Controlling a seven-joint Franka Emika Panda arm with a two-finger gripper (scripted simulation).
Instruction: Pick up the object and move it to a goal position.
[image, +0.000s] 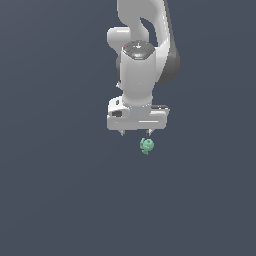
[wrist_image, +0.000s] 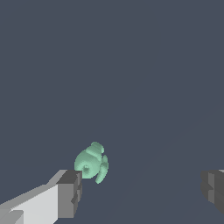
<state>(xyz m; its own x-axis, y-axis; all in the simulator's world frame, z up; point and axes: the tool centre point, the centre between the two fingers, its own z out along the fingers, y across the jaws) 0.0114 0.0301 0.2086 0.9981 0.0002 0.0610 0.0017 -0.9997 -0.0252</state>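
Dark grey finger pads (wrist_image: 70, 192) on white fingers fill the near corners of the wrist view, spread wide apart with nothing between them; the second pad is cut off by the frame edge. Just beside one pad lies the small mint-green lumpy object (wrist_image: 92, 162), roundish, with ribbed folds and small knobs; whether pad and object touch is unclear. From the exterior view, the white gripper (image: 136, 133) hangs pointing down, and the object (image: 146, 145) sits just below its fingertip on the exterior view's right, on the plain slate-grey surface (image: 50, 200). The arm's upper part is cropped.
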